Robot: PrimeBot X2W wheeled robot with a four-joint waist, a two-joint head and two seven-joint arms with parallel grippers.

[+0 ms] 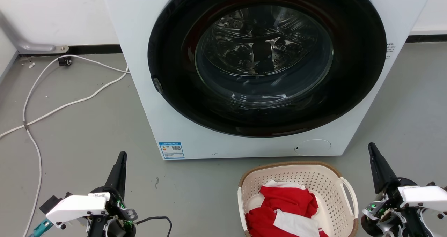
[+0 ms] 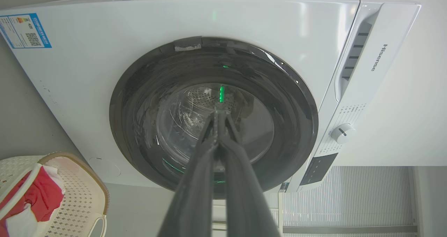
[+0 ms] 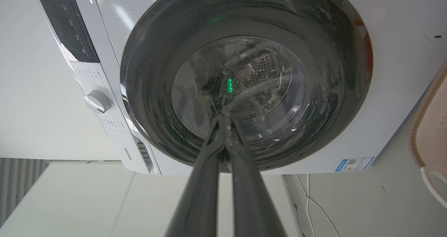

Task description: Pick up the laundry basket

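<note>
Head view: my left jaws and right jaws are pressed together, gripping nothing; between them, nearer the right, the laundry basket (image 1: 310,181) sits on the floor (image 1: 87,142) before the washer (image 1: 136,38); red-and-white clothes (image 1: 286,202) lie inside.

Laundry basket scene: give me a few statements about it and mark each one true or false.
1. The cream perforated plastic laundry basket with a brown rim stands on the grey floor in front of the white front-loading washer. True.
2. The basket is empty. False: red and white cloth lies in it.
3. The left gripper and right gripper both have their fingers pressed together. True.
4. The right gripper grasps a basket handle. False: it hovers apart from the basket, holding nothing.
</note>
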